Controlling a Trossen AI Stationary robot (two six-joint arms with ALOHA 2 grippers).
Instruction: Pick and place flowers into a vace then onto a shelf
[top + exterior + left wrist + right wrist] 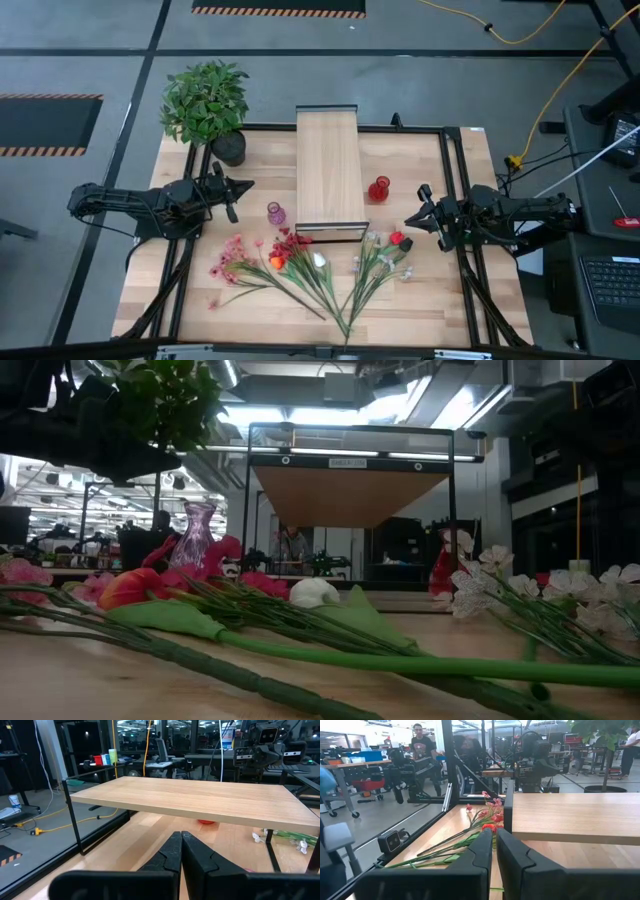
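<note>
The loose artificial flowers [310,265] with long green stalks and pink, red, orange and white blossoms lie fanned across the light-wood counter [440,300], in front of the long raised light-wood shelf [328,165]. A small pink glass vase [276,213] stands left of the shelf's front end and a small red glass vase [379,188] stands to its right. The left end effector [244,185] hovers left of the shelf with fingers pressed together and empty, and the right end effector [409,222] hovers right of the shelf with its fingers nearly together, gripping nothing.

1. The left arm lies low across the left middle of the high view, reaching toward the centre; its left gripper [243,184] points right.
2. In the left wrist view, its fingers [172,851] are pressed together with nothing between them.
3. The right arm stretches in from the right middle of the high view; its right gripper [409,222] points left.
4. Its fingers [485,847] stand nearly closed, a thin gap between them, empty.
</note>
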